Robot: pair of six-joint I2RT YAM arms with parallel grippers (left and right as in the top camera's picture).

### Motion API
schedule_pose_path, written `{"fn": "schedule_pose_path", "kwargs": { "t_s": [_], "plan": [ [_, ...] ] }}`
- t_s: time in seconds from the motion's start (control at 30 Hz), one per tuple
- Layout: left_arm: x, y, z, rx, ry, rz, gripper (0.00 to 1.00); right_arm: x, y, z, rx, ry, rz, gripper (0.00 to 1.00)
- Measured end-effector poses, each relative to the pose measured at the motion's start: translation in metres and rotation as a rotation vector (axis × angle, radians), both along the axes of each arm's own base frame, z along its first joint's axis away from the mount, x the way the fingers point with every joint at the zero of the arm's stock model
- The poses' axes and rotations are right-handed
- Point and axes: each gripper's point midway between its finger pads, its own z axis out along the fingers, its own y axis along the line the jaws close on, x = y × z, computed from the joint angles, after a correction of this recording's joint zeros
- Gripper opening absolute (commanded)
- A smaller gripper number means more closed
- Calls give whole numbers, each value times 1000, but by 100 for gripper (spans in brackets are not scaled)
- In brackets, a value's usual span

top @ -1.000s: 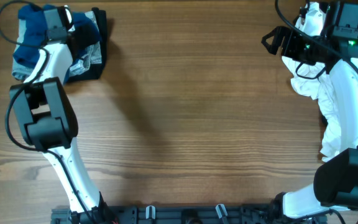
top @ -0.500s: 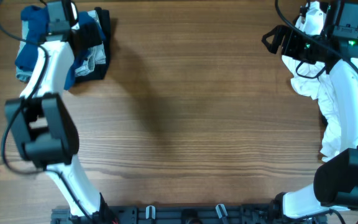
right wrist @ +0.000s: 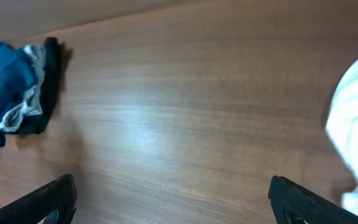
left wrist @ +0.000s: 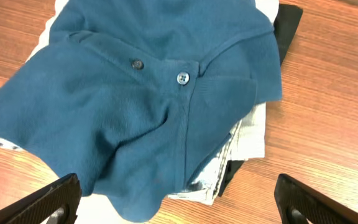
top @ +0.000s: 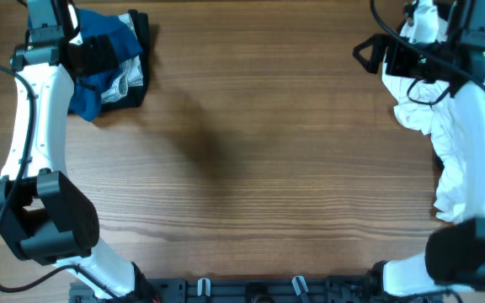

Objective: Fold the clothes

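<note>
Since the blue shirt (left wrist: 135,106) lies just beneath our gaping left claw (left wrist: 179,196), we judge it nearer than our equally gaping right claw (right wrist: 173,199).

Robot lab bench: left arm (top: 34,109) and right arm (top: 481,126) mounted along a wooden table (top: 268,151).

no text, label, brand, number or sign can be read in any view.
</note>
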Motion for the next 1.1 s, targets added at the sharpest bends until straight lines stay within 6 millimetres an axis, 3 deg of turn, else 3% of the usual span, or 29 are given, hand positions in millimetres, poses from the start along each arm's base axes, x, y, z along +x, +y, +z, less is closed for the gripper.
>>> {"fn": "schedule_pose_path", "kwargs": {
  "t_s": [0.2, 0.37, 0.47, 0.53, 0.7, 0.93, 1.1],
  "plan": [
    [0, 0, 0, -1, 1, 0, 100, -45, 6, 93, -56, -225, 10, 100],
    [0, 0, 0, 0, 2, 0, 100, -87, 12, 132, -1, -274, -49, 100],
    [0, 0, 0, 0, 1, 0, 100, -93, 13, 136, 41, -260, -86, 100],
    [0, 0, 0, 0, 1, 0, 100, -98, 12, 128, 44, -217, -101, 100],
    [0, 0, 0, 0, 2, 0, 100, -96, 5, 126, -26, -236, -94, 100],
    [0, 0, 0, 0, 1, 0, 100, -77, -1, 147, -174, -461, -25, 100],
    [0, 0, 0, 0, 2, 0, 100, -100, 4, 126, -236, -690, -20, 100]
  ]
}}
